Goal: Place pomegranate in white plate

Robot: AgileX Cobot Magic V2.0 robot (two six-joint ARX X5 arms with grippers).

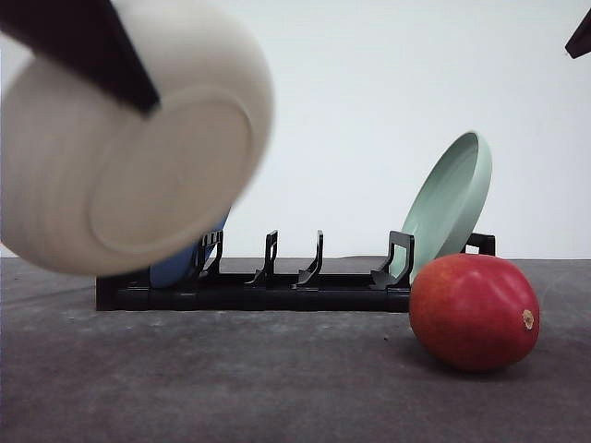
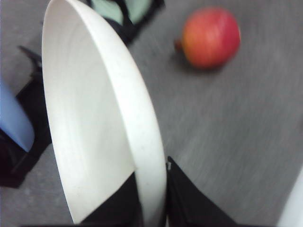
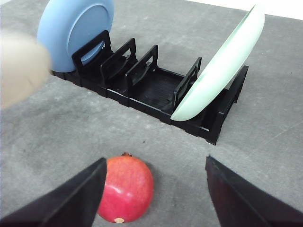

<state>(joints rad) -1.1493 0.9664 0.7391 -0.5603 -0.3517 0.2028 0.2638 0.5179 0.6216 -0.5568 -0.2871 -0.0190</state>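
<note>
The white plate [image 1: 138, 157] hangs tilted in the air at the upper left, above the rack's left end. My left gripper [image 1: 138, 88] is shut on its rim; in the left wrist view the rim [image 2: 142, 142] runs down between the dark fingers [image 2: 189, 203]. The red pomegranate [image 1: 476, 312] lies on the grey table to the right, in front of the rack's right end, and also shows as the pomegranate [image 2: 210, 38]. My right gripper [image 3: 155, 163] hovers open above the pomegranate [image 3: 125, 189], which lies by one finger [image 3: 71, 198]. A dark tip of the right gripper [image 1: 580, 39] shows at the top right.
A black dish rack [image 1: 277, 281] stands across the middle of the table. A blue plate [image 3: 75, 28] stands in its left slot and a pale green plate [image 1: 448, 208] leans in its right slot. Bare grey table [image 1: 231, 378] lies in front of the rack.
</note>
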